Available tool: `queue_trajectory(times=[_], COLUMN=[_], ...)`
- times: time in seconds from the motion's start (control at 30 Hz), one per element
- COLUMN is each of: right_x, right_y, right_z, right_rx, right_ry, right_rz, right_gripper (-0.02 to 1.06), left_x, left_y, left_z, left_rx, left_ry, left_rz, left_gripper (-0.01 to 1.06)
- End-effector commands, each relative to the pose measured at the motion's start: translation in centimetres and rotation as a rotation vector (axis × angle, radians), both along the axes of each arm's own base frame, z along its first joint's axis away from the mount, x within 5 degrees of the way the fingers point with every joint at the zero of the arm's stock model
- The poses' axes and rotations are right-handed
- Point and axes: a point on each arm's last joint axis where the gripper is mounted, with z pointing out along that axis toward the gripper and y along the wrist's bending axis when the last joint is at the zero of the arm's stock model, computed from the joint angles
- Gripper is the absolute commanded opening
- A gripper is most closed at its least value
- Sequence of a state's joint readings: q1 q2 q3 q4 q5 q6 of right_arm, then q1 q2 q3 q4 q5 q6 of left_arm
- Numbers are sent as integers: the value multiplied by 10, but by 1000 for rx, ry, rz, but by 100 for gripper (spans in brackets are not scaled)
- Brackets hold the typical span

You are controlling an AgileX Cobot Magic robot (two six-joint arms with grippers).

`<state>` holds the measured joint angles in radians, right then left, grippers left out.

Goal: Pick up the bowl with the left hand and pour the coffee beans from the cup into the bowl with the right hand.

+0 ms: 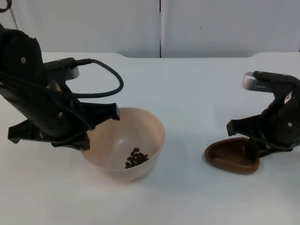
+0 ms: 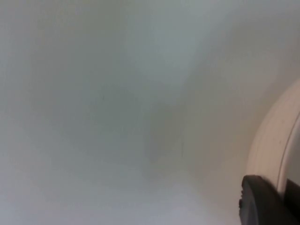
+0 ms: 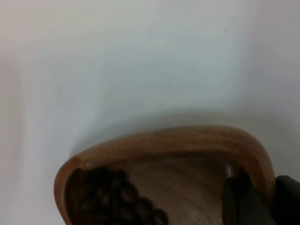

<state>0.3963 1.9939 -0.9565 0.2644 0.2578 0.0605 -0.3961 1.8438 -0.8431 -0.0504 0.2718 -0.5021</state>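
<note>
Nearest, the cream bowl holds some coffee beans with the left gripper pinching its left rim, while the right gripper pinches the brown wooden cup resting at right with beans left inside, and what comes next is letting go of the cup and bowl and drawing back.

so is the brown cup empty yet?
No. The right wrist view shows coffee beans left inside the brown cup, gripped by the right gripper; some beans already lie in the bowl.

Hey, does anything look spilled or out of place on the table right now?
Nothing spilled. One oddity: coffee beans already lie in the cream bowl, while more beans remain in the brown wooden cup. The left gripper is at the bowl's rim, the right gripper at the cup's.
</note>
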Motion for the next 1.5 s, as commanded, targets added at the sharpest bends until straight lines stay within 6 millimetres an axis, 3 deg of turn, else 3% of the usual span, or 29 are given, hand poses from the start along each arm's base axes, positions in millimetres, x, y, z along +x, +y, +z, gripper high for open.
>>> queue_trajectory(times=[0.0, 0.37, 0.47, 0.57, 0.6, 0.7, 0.73, 0.77, 0.8, 0.9, 1.0, 1.13, 1.2, 1.4, 1.43, 1.47], right_x=[0, 0, 1, 1, 1, 2, 1, 1, 1, 3, 3, 0, -2, -31, -31, -38], right_y=[-1, -1, -1, -1, -1, 0, 0, 0, 0, 0, 0, 0, -1, -12, -12, -14], right_z=[-3, 1, 2, 2, 2, 2, 2, 3, 3, 12, 25, 68, 79, 176, 176, 190], right_rx=[1, 4, 6, 8, 8, 20, 20, 22, 22, 33, 45, 75, 80, 171, 171, 182], right_ry=[9, 2, -5, -11, -11, -9, -6, -8, -8, -35, -73, -173, -198, -442, -442, -481], right_rz=[-12, -8, -9, -12, -12, -30, -29, -32, -32, -32, -26, 11, 27, 58, 58, 65], right_gripper=[0, 3, 17, 39, 39, 62, 67, 71, 71, 75, 75, 75, 75, 75, 75, 75], left_x=[-2, -3, -2, -1, -1, 0, 1, 2, 2, 4, 3, 1, -1, -30, -30, -39], left_y=[2, 2, 2, 1, 1, 1, 0, 0, 0, -1, 0, 1, 2, 15, 15, 20], left_z=[-3, -3, -3, -2, -2, -1, 1, 2, 2, 11, 20, 51, 61, 143, 143, 159], left_rx=[15, 14, 12, 9, 9, -1, -15, -20, -20, -28, -32, -67, -77, -105, -105, -112], left_ry=[32, 35, 30, 23, 23, 6, -15, -25, -25, -66, -97, -185, -209, -431, -431, -473], left_rz=[-2, 1, 1, 1, 1, 6, 15, 17, 17, 6, -4, -5, -6, -53, -53, -57], left_gripper=[0, 0, 2, 22, 22, 51, 71, 83, 83, 105, 105, 105, 105, 105, 105, 105])
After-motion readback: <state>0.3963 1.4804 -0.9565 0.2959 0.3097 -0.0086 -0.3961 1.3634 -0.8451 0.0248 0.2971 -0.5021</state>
